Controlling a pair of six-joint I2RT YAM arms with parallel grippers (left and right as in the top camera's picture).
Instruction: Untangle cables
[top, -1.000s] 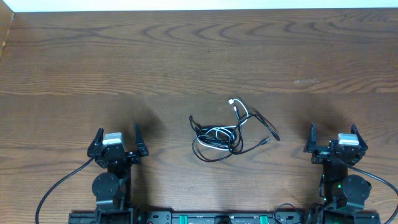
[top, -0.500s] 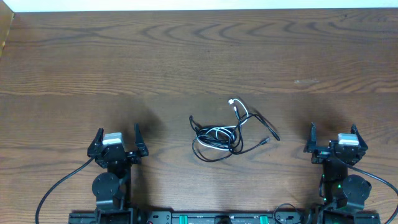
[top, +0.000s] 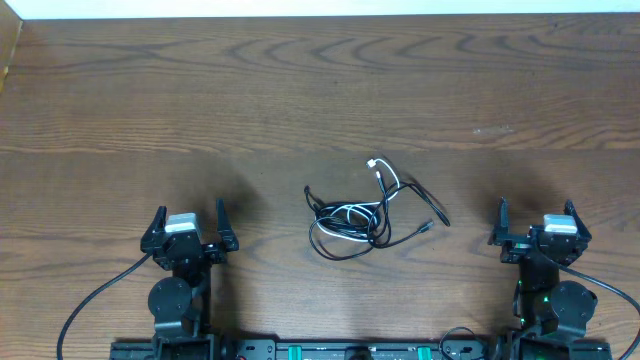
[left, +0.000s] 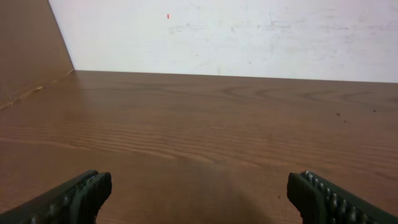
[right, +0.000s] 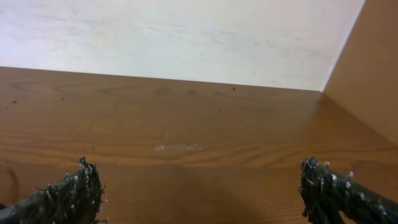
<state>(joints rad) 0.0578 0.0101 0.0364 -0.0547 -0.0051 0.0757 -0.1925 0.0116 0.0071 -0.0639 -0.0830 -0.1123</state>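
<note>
The cables (top: 368, 213) lie in a loose tangle at the middle of the table in the overhead view: thin black cords looped over each other and a white cord whose small white plug (top: 372, 164) points toward the far side. My left gripper (top: 190, 215) rests open at the near left, well apart from the tangle. At the near right my right gripper (top: 536, 212) is open too. Both wrist views show only bare wood between the spread fingers of the left gripper (left: 199, 186) and the right gripper (right: 200, 186); the cables are out of view there.
The wooden table (top: 320, 90) runs to a white wall at the back. A raised brown side panel (left: 28, 50) stands at the far left and another side panel (right: 367, 56) at the far right. Thick black arm cords (top: 95, 295) trail at the near edge.
</note>
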